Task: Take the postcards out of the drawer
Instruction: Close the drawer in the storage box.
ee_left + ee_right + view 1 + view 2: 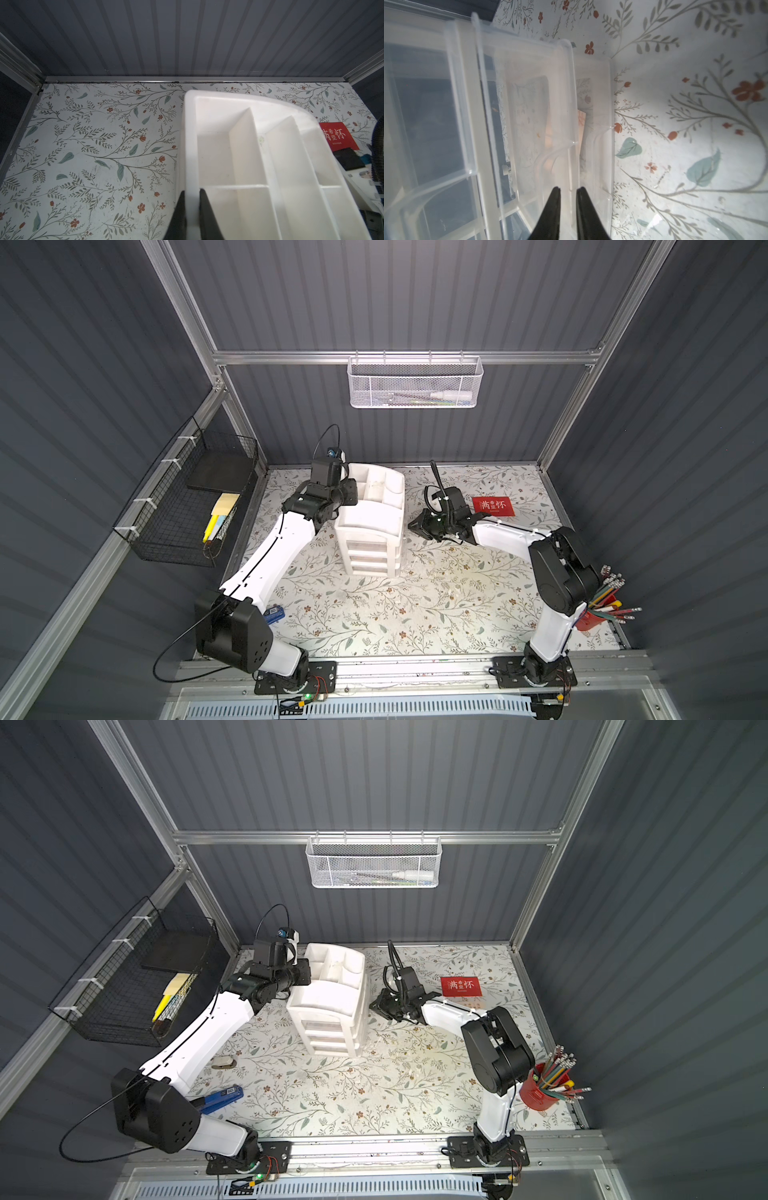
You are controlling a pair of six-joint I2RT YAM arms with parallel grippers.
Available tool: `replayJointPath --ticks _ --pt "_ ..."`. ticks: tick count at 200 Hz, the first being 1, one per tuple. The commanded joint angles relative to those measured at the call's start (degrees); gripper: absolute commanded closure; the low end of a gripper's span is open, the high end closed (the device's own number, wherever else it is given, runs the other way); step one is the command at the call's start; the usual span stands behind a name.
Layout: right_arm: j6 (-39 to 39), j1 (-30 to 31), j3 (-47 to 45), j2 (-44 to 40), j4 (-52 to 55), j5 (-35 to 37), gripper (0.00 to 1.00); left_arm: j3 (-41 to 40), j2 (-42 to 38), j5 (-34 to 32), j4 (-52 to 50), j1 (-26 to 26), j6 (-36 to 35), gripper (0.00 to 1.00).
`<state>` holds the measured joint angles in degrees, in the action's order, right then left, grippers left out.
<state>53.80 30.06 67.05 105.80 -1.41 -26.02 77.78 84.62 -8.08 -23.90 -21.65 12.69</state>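
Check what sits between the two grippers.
The white plastic drawer organizer, in both top views: the left gripper pinches its top rim, the right gripper is empty beside its clear drawers.

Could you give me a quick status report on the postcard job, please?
Left gripper clamped on organizer rim. Right gripper empty, beside the drawers. Red postcard out on table; peach postcard still inside. Nothing seen blocking.

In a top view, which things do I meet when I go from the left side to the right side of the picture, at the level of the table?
Blue stapler → white drawer unit → right gripper → red postcard → red pencil cup.
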Motion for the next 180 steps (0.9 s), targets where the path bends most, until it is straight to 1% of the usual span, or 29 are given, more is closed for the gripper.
replayJointPath --ticks 1,89,154,180 --pt "0.93 0.78 1.85 1.17 -2.07 -1.47 0.81 -3.77 4.57 2.19 -6.96 -0.5 -3.37 1.0" --pt "1.67 2.12 3.95 2.94 -3.07 -2.02 0.81 -3.83 4.24 2.09 -7.12 -0.5 -3.4 1.0" --pt "1.39 1.76 2.68 2.46 -3.24 -1.4 0.8 -3.95 4.08 1.5 -7.27 -0.5 -3.55 1.0" --pt "1.95 1.11 1.1 2.1 -4.95 -1.65 0.8 -3.93 4.23 1.05 -7.44 -0.5 -3.46 1.0"
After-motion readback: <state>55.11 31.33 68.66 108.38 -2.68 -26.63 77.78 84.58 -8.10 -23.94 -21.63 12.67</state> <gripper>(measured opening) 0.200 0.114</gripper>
